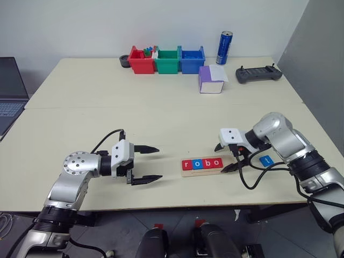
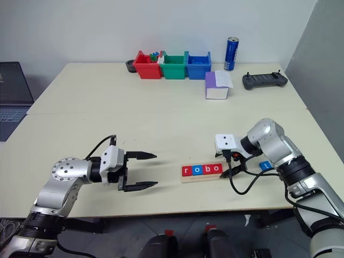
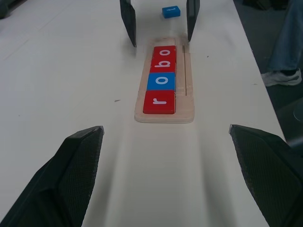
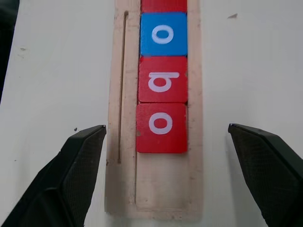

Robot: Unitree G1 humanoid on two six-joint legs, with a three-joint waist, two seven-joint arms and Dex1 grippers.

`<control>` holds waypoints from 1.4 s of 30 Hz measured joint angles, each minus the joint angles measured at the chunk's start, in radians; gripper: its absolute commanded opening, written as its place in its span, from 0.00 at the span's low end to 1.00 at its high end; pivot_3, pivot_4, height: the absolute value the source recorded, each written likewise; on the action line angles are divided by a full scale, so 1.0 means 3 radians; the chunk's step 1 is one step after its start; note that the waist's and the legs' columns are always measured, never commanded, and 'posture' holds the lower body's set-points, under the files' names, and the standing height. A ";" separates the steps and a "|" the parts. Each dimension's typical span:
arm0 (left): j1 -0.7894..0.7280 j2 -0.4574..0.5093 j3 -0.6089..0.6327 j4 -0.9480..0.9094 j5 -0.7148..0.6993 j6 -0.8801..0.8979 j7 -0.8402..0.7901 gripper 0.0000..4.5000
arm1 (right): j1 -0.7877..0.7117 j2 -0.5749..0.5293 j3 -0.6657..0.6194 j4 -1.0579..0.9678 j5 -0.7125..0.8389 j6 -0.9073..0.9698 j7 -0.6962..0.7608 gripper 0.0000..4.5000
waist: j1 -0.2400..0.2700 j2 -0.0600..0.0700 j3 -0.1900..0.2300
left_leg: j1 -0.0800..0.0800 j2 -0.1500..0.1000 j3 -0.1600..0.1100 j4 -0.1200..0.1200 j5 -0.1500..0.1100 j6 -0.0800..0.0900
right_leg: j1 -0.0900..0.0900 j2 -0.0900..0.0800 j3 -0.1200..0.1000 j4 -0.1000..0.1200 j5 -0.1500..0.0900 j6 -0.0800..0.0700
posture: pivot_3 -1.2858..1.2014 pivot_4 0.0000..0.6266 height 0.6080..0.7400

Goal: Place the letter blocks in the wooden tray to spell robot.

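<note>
Here, the wooden tray (image 1: 201,167) lies on the tabletop (image 1: 161,113) near its front edge, between my two arms. Four letter blocks sit in it, touching in a row: a red "r" (image 1: 187,165), a blue "o" (image 1: 197,164), a red "b" (image 1: 207,163) and a red "o" (image 1: 216,162). The slot at the tray's right end is bare wood. The fifth block, a blue tile (image 1: 266,160), lies flat on the tabletop to the right of the tray, beside my right forearm; its letter is a white "t".

My right gripper (image 1: 226,157) hangs just above the tray's right end, pointing down and leftward, its fingers (image 4: 78,170) spread wide and holding nothing. My left gripper (image 1: 149,164) hovers to the left of the tray, well apart from it, aimed along the tray; its fingers (image 3: 71,175) are likewise wide and empty.

At the far edge stand red, green and blue bins (image 1: 166,59), a blue can (image 1: 224,47), a purple-and-white box (image 1: 212,79) and a black controller (image 1: 258,73).
</note>
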State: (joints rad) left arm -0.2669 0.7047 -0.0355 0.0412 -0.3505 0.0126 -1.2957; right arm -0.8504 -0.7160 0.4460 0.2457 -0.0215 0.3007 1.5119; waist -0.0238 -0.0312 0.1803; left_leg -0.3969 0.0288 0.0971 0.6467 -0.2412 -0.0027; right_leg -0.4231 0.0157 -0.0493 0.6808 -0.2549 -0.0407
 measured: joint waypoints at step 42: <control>-0.0048 -0.0051 -0.0066 0.0038 0.0001 -0.0011 -0.0079 1.00 | 0.1729 -0.0691 -0.2133 -0.1424 0.1207 0.3105 -0.2342 0.99 | -0.0003 -0.0004 -0.0003 | -0.0003 -0.0001 -0.0004 -0.0003 0.0000 0.0000 | 0.0000 0.0000 -0.0002 -0.0003 0.0000 0.0003 | 0.52 0.24 1.00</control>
State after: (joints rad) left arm -0.2813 0.6893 -0.0554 0.0525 -0.3502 0.0094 -1.3195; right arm -0.3317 -0.9234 -0.1939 -0.1816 0.3406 1.2323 0.8094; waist -0.0248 -0.0324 0.1795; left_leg -0.3977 0.0286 0.0960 0.6458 -0.2413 -0.0027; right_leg -0.4231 0.0158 -0.0499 0.6799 -0.2548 -0.0399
